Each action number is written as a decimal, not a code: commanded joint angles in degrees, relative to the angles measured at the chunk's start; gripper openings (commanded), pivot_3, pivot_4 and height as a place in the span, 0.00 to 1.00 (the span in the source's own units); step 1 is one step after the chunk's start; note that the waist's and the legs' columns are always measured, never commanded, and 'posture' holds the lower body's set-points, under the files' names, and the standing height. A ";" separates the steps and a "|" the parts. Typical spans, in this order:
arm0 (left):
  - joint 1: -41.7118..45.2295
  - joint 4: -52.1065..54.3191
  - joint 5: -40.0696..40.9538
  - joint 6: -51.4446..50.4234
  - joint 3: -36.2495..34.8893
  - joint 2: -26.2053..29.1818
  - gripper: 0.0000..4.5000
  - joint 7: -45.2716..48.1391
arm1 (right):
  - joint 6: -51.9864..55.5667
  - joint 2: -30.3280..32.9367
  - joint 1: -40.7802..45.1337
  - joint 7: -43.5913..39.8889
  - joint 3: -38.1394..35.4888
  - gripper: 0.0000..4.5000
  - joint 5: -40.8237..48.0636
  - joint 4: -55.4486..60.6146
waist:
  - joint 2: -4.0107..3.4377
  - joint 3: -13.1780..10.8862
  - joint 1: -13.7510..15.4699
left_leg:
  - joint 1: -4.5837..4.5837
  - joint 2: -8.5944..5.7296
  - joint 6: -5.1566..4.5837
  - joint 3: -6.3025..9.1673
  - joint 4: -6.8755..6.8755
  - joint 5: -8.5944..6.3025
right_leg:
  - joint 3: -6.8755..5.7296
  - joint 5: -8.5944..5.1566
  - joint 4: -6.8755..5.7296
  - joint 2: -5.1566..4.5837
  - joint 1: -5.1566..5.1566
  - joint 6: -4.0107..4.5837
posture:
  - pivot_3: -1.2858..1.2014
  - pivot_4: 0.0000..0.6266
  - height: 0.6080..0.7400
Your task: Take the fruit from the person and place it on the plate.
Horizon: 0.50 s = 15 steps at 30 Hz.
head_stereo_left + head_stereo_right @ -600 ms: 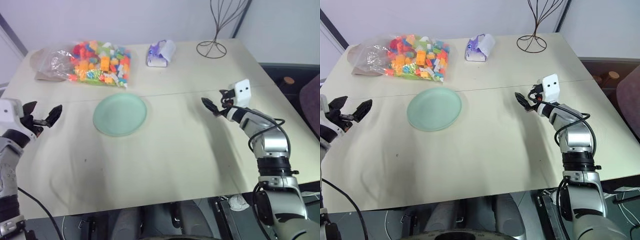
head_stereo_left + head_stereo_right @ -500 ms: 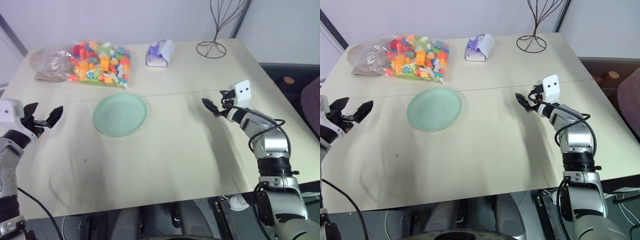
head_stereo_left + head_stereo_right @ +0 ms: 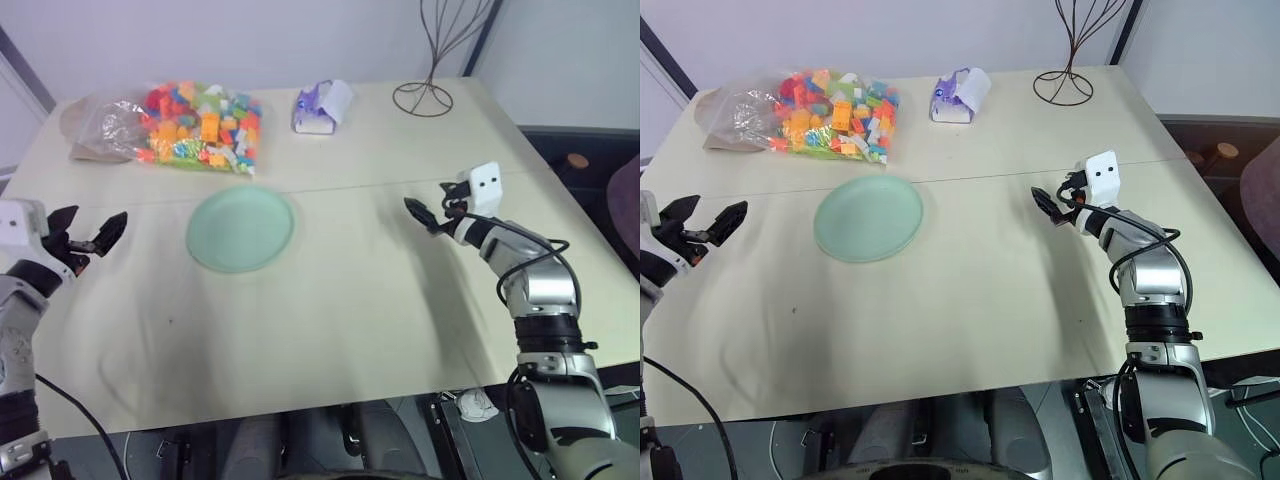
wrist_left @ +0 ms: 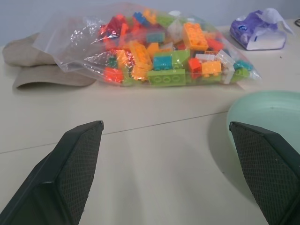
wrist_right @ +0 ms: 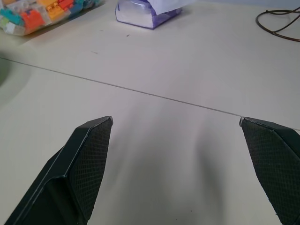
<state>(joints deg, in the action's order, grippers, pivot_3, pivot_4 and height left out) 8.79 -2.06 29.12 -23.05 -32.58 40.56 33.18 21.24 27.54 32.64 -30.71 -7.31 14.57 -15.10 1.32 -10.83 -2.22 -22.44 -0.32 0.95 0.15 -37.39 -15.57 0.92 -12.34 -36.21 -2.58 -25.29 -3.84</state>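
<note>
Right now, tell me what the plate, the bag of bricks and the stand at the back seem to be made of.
Plate: matte pale mint green, no glare; probably plastic or melamine, ceramic not ruled out.
Bag: clear thin plastic film, crinkled with shiny highlights; the bricks inside look like hard moulded plastic, studded tops.
Stand: thin dark bent wire, likely metal.

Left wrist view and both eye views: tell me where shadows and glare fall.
Left wrist view: the bag of bricks throws bright glare off its clear plastic, and the plate casts a soft shadow onto the table beside its rim. Eye views: soft, diffuse shadows lie on the tabletop near the right claw and near the left claw; no hard-edged shadows anywhere.
</note>
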 commanded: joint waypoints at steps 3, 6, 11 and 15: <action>-0.01 1.20 -0.46 1.55 -1.54 1.21 1.00 -0.32 | -1.28 0.73 0.69 -0.05 -1.10 0.99 -0.08 0.54 | 0.00 0.00 0.00 | 0.00 0.00 0.00 0.00 -0.01 0.00 | 0.00 0.00 0.00 0.00 0.00 0.00 | 0.52 0.24 1.00; -0.06 1.19 -0.58 1.59 -1.64 1.24 1.00 -0.30 | -1.27 0.67 0.70 -0.01 -1.06 0.99 -0.11 0.58 | 0.00 0.00 0.00 | 0.00 0.00 0.00 0.00 -0.01 0.00 | 0.00 0.00 0.00 0.00 0.00 0.00 | 0.52 0.24 1.00; -0.18 1.31 -0.61 1.60 -1.70 1.22 1.00 -0.38 | -1.34 0.59 0.69 -0.05 -1.11 0.99 -0.19 0.57 | 0.00 0.00 0.00 | 0.00 0.00 0.00 0.00 -0.01 0.00 | 0.00 0.00 -0.01 0.00 0.00 0.00 | 0.52 0.24 1.00; -0.08 1.21 -0.68 1.74 -1.60 1.25 1.00 -0.40 | -1.43 0.51 0.85 -0.02 -1.13 0.99 -0.20 0.34 | 0.00 0.00 0.00 | 0.00 0.00 0.00 0.00 -0.01 0.00 | 0.00 0.00 -0.01 0.00 0.00 0.00 | 0.52 0.24 1.00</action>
<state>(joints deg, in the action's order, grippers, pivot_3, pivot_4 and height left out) 8.68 -2.06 28.61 -22.87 -32.58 40.56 32.71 20.94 27.53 32.64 -30.72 -7.31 14.26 -15.11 1.32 -10.83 -2.22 -22.44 -0.32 0.95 0.15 -37.40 -15.57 0.92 -12.34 -36.22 -2.58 -25.28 -3.84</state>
